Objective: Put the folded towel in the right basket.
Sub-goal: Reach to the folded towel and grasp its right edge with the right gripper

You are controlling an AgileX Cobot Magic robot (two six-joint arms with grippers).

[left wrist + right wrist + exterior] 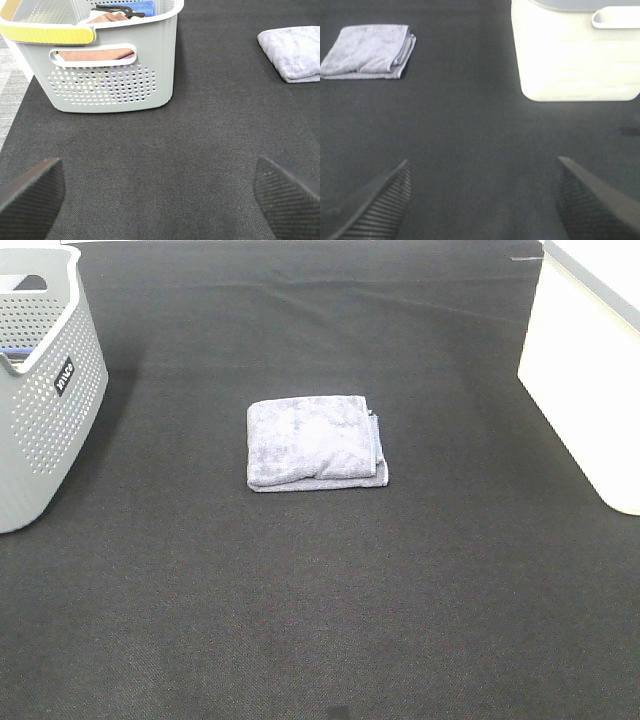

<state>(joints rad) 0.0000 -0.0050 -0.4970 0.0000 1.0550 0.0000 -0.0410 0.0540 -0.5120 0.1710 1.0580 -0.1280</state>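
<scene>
A folded grey-lilac towel lies flat on the dark mat in the middle of the table. It also shows in the left wrist view and in the right wrist view. The right basket is white and stands at the right edge; the right wrist view shows its wall. Neither gripper shows in the exterior high view. My left gripper is open and empty, well above the mat. My right gripper is open and empty, well short of the towel.
A grey perforated basket stands at the left edge. The left wrist view shows its wall, with brown and blue cloths inside. The dark mat covers the table.
</scene>
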